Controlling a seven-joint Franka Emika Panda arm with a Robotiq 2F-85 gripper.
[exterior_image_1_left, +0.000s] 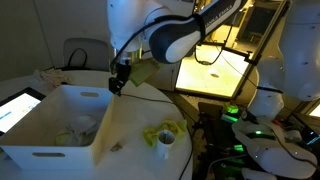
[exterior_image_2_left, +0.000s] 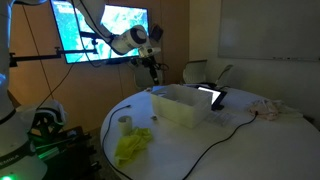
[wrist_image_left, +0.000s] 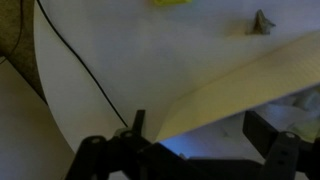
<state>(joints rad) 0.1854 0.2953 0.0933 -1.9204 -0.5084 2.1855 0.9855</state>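
My gripper hangs open just above the far rim of a white rectangular bin, which stands on the round white table. In the wrist view the dark fingers stand wide apart, and the bin's wall runs below and between them with nothing held. Both exterior views show the gripper over the bin. Some pale crumpled items lie inside the bin.
A yellow cloth and a small cup lie on the table beside the bin. The cloth and cup are near the table's edge. A black cable crosses the table. A lit tablet lies behind the bin.
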